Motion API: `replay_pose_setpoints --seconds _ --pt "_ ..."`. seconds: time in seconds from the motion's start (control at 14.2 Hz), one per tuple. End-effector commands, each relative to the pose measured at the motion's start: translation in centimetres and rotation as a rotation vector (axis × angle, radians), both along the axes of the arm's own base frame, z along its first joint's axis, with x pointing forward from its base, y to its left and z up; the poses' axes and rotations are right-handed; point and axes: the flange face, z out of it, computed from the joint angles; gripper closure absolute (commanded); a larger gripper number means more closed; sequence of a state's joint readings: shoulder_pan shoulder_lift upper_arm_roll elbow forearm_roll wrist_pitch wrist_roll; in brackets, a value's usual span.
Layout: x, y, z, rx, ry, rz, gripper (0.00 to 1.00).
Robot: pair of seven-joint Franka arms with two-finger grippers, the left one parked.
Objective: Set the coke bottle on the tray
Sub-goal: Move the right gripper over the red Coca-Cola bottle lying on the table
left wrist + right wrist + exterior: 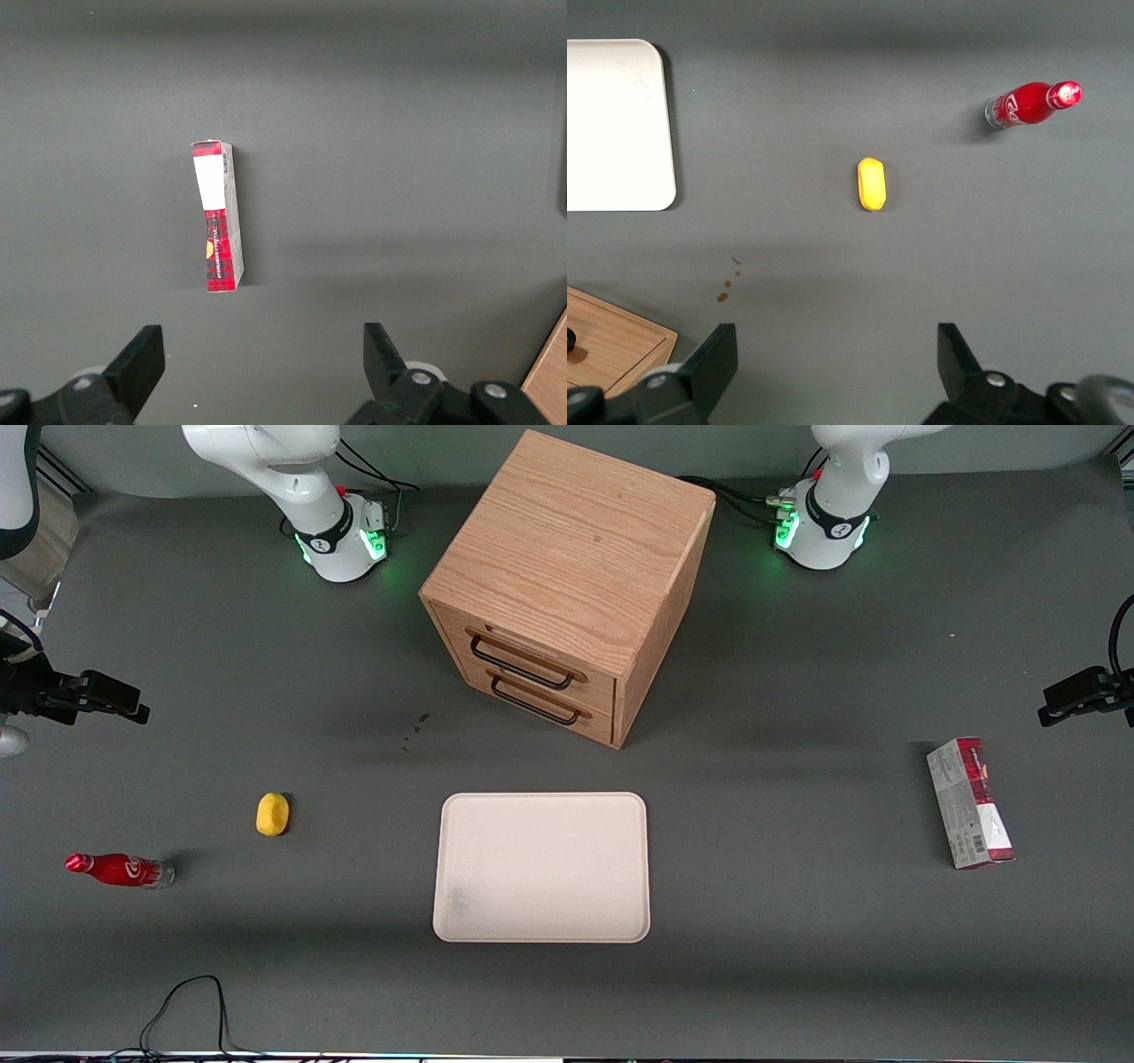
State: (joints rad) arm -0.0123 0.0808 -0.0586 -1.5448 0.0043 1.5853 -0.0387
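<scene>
Grey tabletop: gripper hovers, fingers wide, empty; coke bottle well apart, ungrasped. Next: reach it, then tray.

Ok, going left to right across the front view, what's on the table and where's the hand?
Hand, raised and open → coke bottle → yellow object → tray → wooden drawer cabinet → red-and-grey carton.

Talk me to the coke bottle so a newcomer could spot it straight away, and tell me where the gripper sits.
Start at the cream tray and look toward the working arm's end: past the yellow lump lies the coke bottle. It alone is slim and red with a red cap. The gripper hangs above the table, jaws open, holding nothing.
</scene>
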Motion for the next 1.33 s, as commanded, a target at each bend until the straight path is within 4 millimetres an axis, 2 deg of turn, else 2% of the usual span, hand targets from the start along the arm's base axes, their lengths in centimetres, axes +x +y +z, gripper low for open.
replay_pose_setpoints --seconds 0.0,0.28,0.42,0.49,0.56,0.63,0.7,0.98,1.05,1.26 --pt "0.0 0.0 0.5 -0.009 0.006 0.022 0.00" --pt "0.2 -0.3 0.2 -0.009 0.010 0.036 0.00" --pt "0.9 -1.2 0.0 -0.012 -0.002 0.019 0.00" --pt "1.9 -3.0 0.2 -0.016 -0.016 -0.011 0.00" --pt "3.3 -6.1 -0.2 -0.012 -0.021 -0.056 0.00" --pt "4.3 -7.8 -0.3 -0.015 -0.026 -0.061 0.00" --pt "5.1 -9.1 -0.9 -0.020 -0.027 -0.054 0.00" --pt "8.7 -17.1 -3.2 -0.039 -0.060 -0.019 0.00" --pt "9.5 -18.3 -3.6 -0.040 -0.074 0.006 0.00" --pt "10.0 -21.1 -4.6 -0.042 -0.097 0.004 0.00"
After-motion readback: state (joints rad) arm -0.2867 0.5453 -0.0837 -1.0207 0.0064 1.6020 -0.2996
